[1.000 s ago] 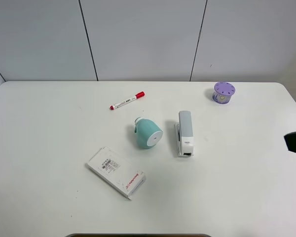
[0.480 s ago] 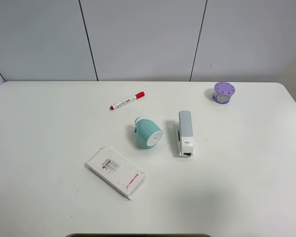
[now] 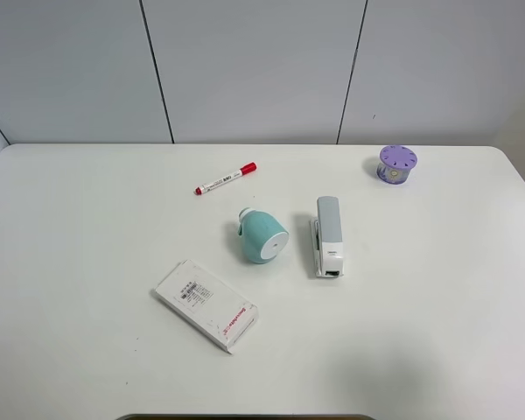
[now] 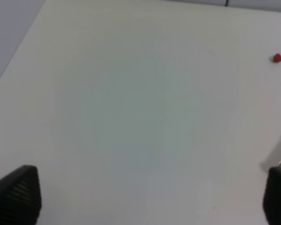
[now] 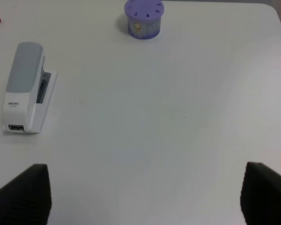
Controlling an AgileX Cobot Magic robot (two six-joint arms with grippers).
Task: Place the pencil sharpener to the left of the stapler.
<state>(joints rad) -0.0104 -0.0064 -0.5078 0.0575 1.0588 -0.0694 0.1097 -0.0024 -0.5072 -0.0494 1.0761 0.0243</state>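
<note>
The teal pencil sharpener (image 3: 262, 234) lies on its side on the white table, its white round face toward the front. Just right of it, a small gap away, lies the light grey and white stapler (image 3: 328, 236), also seen in the right wrist view (image 5: 25, 86). Neither arm shows in the exterior high view. My left gripper (image 4: 145, 206) is open over bare table at the left side, with nothing between its dark fingertips (image 4: 16, 194). My right gripper (image 5: 143, 201) is open too, held back from the stapler over bare table. The sharpener is out of both wrist views.
A red-capped marker (image 3: 226, 178) lies behind the sharpener, its cap also visible (image 4: 277, 57). A purple cylinder with holes (image 3: 396, 164) stands at the back right (image 5: 144, 18). A flat white packet (image 3: 206, 305) lies front left of the sharpener.
A dark part of the right arm at the right edge of the exterior high view one second ago has left the view. The objects have not moved.
</note>
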